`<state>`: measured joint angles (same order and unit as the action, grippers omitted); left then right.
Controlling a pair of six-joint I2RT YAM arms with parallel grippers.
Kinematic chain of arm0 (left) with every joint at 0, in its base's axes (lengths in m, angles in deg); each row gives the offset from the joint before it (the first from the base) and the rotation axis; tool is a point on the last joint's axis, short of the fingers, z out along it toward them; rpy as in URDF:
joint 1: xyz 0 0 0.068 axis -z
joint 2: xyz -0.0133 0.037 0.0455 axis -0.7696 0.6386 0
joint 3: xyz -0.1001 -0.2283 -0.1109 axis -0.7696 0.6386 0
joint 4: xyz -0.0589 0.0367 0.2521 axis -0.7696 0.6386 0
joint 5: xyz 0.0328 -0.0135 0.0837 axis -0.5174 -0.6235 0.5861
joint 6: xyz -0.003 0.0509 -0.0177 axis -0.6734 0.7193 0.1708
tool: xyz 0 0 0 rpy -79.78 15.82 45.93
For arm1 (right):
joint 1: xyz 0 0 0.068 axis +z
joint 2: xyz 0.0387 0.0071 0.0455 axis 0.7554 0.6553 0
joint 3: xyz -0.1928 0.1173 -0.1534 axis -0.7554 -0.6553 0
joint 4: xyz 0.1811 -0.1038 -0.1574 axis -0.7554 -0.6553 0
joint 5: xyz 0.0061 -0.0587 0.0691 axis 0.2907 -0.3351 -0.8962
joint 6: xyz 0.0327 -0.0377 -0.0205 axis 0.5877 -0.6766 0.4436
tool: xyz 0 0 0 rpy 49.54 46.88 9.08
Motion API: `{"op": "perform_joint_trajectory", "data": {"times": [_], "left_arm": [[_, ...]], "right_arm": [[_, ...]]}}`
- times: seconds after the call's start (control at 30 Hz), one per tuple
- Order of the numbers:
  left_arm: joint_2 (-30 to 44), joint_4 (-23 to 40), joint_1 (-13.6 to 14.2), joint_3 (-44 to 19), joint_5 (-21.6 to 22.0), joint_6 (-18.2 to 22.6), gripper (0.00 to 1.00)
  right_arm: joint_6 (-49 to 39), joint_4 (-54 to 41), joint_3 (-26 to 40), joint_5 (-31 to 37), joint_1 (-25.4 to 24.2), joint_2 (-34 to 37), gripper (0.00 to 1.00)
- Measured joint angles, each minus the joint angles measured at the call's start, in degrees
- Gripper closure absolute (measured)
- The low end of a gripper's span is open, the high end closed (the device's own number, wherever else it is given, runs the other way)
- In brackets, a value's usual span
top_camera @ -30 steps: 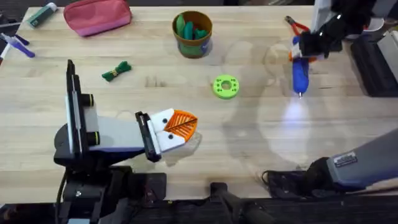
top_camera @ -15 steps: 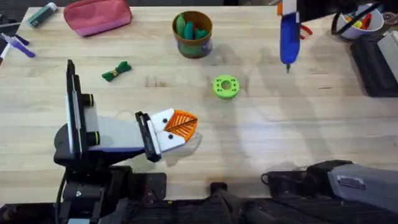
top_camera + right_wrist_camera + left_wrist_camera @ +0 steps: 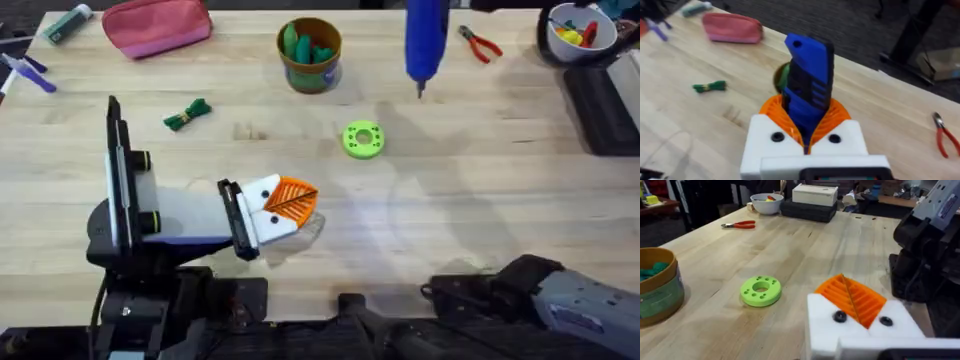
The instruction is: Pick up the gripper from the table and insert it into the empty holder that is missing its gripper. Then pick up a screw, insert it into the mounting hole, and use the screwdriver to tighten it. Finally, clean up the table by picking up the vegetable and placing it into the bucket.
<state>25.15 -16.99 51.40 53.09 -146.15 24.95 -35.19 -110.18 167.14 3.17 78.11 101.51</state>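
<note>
Since the earlier frames the blue pen-shaped electric screwdriver (image 3: pixel 426 40) has travelled from the right side of the pale wooden surface (image 3: pixel 480 200) toward the far middle, lifted off it, metal bit pointing toward the near edge; the right pincer (image 3: pixel 807 131) pinches it between its orange ribbed pads, the blue body standing up between them. The left pincer (image 3: pixel 852 302) rests low at the near left, its orange ribbed fingertip mounted on a white holder; its fingers are pressed together. From the screwdriver's bit, that holder lies toward the near left, past the bright green round disc (image 3: pixel 362 139); the screwdriver's long axis runs far-to-near. The dark green leafy vegetable bundle (image 3: pixel 187 114) lies at far left, well apart from the tan bucket (image 3: pixel 310 54), nearer the left arm.
</note>
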Motion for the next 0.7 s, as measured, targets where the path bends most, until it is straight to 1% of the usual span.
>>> {"op": "perform_joint_trajectory", "data": {"times": [0.13, 0.2, 0.3, 0.4, 0.53, 0.7], "left_arm": [[0.0, 0.0, 0.0, 0.0, 0.0, 0.0, 0.98], [0.0, 0.0, 0.0, 0.0, 0.0, 0.0, 0.98], [0.0, 0.0, 0.0, 0.0, 0.0, 0.0, 0.98], [0.0, 0.0, 0.0, 0.0, 0.0, 0.0, 0.98], [0.0, 0.0, 0.0, 0.0, 0.0, 0.0, 0.98], [0.0, 0.0, 0.0, 0.0, 0.0, 0.0, 0.98]], "right_arm": [[0.9, 0.2, 0.0, -0.3, 4.3, -1.7, 0.975], [1.1, 0.7, 0.0, -1.6, 5.9, -2.4, 0.975], [1.3, 3.1, 0.0, -4.7, 7.1, -3.3, 0.975], [1.3, 8.4, -0.8, -8.4, 7.3, -5.0, 0.975], [1.7, 16.7, -5.8, -12.2, 7.3, -9.6, 0.975], [3.8, 30.2, -15.7, -16.9, 7.3, -13.7, 0.975]]}}
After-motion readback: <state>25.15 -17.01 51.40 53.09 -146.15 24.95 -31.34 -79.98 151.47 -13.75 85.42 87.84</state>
